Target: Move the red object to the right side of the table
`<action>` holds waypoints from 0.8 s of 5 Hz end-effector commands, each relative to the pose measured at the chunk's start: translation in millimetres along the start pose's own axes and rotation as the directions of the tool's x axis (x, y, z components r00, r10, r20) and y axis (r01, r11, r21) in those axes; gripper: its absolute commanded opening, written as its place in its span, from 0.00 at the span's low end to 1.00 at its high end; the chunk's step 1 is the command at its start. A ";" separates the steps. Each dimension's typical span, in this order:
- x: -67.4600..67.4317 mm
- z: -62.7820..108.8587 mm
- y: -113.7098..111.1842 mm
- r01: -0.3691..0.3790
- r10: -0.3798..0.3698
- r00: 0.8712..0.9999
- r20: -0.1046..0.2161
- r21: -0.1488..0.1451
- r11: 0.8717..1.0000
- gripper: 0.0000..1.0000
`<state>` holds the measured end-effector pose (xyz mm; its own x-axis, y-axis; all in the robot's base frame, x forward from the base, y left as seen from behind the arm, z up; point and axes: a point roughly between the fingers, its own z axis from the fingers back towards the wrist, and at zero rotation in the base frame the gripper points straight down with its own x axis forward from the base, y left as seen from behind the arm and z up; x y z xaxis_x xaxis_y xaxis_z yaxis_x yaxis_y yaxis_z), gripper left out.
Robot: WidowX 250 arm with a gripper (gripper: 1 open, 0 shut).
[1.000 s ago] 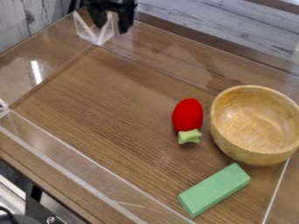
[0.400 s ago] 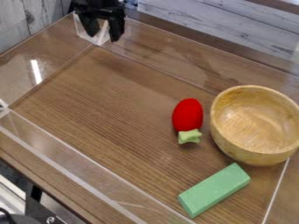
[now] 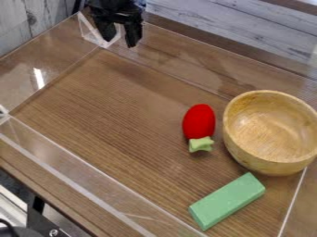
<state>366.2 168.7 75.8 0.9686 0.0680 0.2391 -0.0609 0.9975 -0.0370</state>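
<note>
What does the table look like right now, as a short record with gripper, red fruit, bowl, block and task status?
Gripper: open, at the far end of the table, holding nothing
Red toy fruit: lying beside the bowl, pale green stem end toward the camera
Wooden bowl: upright, nothing inside
Green rectangular block: flat, nearer the camera than the bowl
Task status: fruit not in the gripper
</note>
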 end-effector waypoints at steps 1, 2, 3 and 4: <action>13.5 23.1 24.1 0.011 -0.014 0.996 0.092 0.039 0.999 1.00; 13.6 15.6 40.5 -0.065 0.059 0.993 0.101 0.056 0.996 1.00; 11.7 9.6 45.3 -0.116 0.109 0.988 0.110 0.056 0.992 1.00; 10.1 13.7 33.4 -0.089 0.084 0.990 0.113 0.035 0.995 1.00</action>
<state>365.6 200.7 61.0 0.9462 0.1686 0.2763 -0.1597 0.9857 -0.0544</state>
